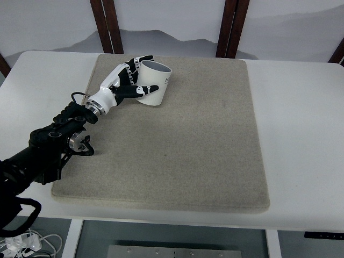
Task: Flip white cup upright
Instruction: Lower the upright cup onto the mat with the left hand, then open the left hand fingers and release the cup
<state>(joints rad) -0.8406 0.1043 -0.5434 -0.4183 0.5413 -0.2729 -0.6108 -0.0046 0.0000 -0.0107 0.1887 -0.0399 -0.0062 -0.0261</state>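
Observation:
The white cup (154, 81) sits at the far left of the beige mat (204, 134), tilted, its open mouth facing up and to the right. My left hand (131, 78) wraps around the cup's left side, with the thumb across its lower front and the fingers reaching behind its far side. The black left arm (48, 145) comes in from the lower left. The right arm does not show.
The mat lies on a white table (301, 118). Dark wooden posts (107, 24) stand behind the table's far edge. Cables (21, 242) lie on the floor at the lower left.

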